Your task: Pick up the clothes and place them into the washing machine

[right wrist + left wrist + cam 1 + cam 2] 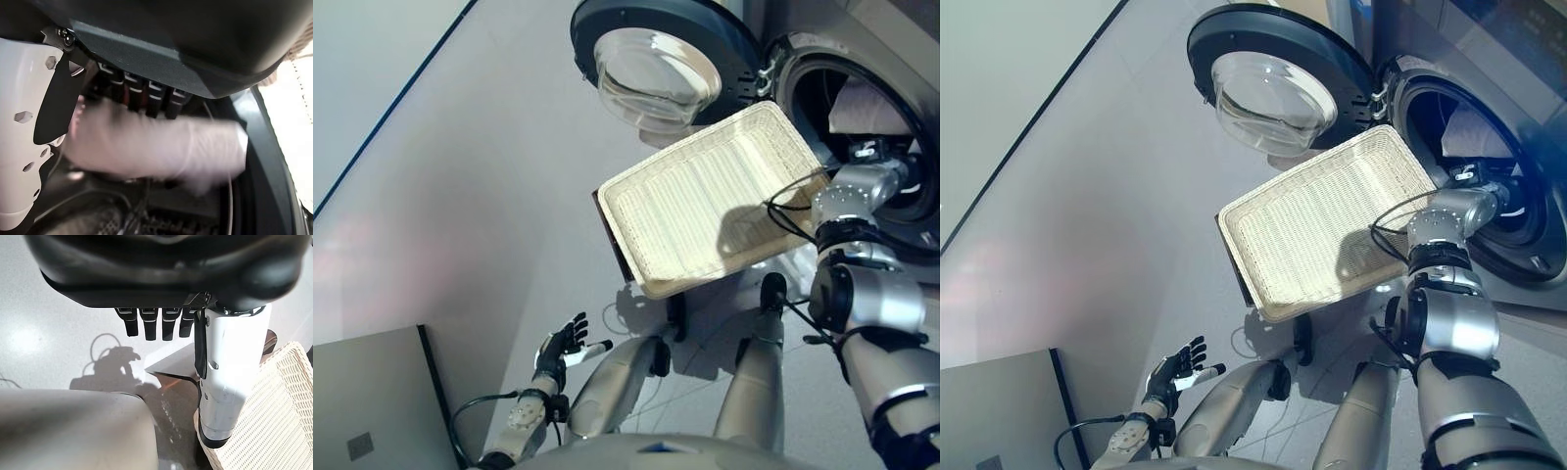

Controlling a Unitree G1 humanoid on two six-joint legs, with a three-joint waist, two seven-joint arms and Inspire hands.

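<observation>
Pale garment at the drum mouth

At right, your right hand (122, 93) opens beside the pale garment (156, 147) inside the washing machine (1489, 166); soft, limp, light — grasp bunched folds. Left hand (563, 345) hangs relaxed, lower left.

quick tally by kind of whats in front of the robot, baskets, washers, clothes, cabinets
Cream wicker rectangular basket: 1
Dark grey front-loading washing machine, with its round glass door swung open: 1
Pale pink garment at the right hand inside the drum: 1
Grey cabinet by the left hand: 1
Total: 4
</observation>
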